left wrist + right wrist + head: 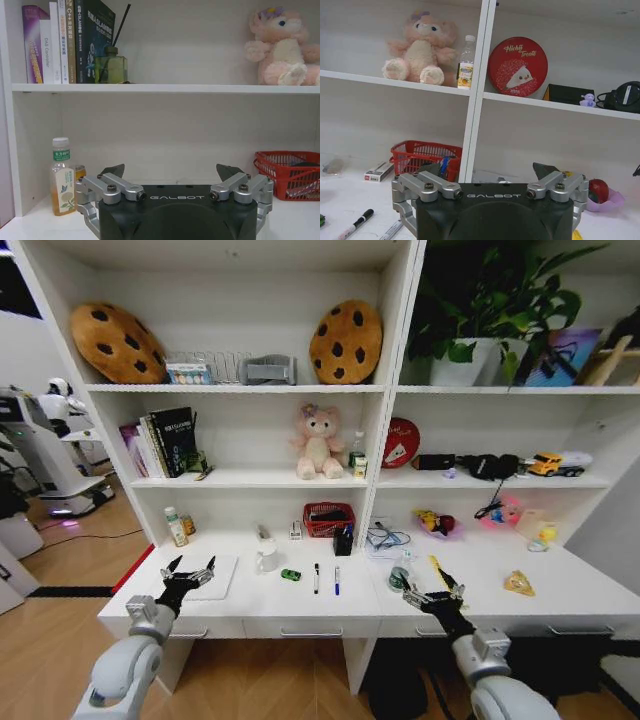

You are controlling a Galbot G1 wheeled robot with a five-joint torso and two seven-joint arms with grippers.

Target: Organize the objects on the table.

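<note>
On the long white table (300, 605) lie a flat white board (222, 578), a white cup (267, 558), a tiny green toy car (291, 574), two loose pens (316, 578) and a yellow ruler (437, 569). A green-labelled bottle (175, 527) (62, 176) stands at the back left. My left gripper (193, 565) (170, 172) hovers open above the board's left part. My right gripper (433, 589) (487, 170) hangs open over the front right, just in front of the ruler. Neither holds anything.
A red basket (328, 519) and a black pen holder (343, 540) stand at the back of the table, with a cable (385, 538) beside them. A pink dish (436, 524) and a yellow wedge (518, 584) lie to the right. Shelves rise behind the table.
</note>
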